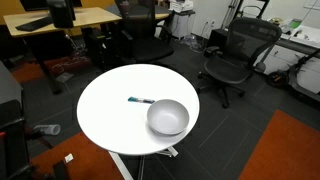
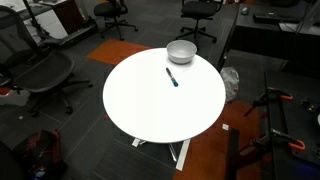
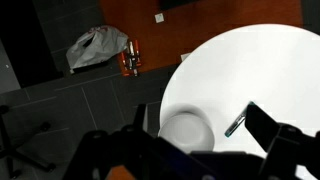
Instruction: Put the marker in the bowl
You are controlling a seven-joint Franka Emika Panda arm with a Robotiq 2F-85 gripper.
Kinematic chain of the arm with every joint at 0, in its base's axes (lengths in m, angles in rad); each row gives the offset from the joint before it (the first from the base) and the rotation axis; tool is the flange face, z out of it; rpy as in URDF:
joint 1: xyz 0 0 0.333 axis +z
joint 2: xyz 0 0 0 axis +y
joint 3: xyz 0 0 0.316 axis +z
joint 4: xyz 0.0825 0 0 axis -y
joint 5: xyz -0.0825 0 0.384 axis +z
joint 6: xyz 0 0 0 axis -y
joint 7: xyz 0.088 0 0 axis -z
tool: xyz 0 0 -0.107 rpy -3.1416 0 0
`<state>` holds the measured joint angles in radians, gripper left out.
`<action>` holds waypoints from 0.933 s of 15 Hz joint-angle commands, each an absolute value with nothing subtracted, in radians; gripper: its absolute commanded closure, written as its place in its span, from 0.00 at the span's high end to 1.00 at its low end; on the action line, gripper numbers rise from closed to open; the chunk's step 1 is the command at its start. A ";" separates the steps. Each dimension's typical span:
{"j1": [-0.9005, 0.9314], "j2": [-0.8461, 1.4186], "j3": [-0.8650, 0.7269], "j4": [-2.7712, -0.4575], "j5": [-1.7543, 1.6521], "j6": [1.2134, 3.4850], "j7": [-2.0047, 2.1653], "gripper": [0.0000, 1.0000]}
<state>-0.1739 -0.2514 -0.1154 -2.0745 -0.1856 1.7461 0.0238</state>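
Note:
The marker lies flat on the white round table, just beside the grey bowl. Both exterior views show them: the marker lies near the bowl at the table's edge. My gripper shows at the top left of exterior view 1. In the wrist view my gripper is open and empty, high above the table. The bowl lies between its fingers and the marker is next to the right finger.
Black office chairs and a wooden desk stand around the table. More chairs show in an exterior view. A crumpled plastic bag and a bottle lie on the floor beside orange carpet.

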 commanded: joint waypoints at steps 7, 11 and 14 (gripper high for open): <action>-0.165 -0.251 -0.124 -2.071 -0.187 1.743 0.025 1.00; -0.157 -0.238 -0.121 -2.118 -0.136 1.839 0.069 1.00; -0.151 -0.218 -0.110 -2.164 -0.086 1.936 0.153 1.00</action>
<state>-0.1647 -0.2326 -0.1153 -2.1198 -0.1292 1.8497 0.0671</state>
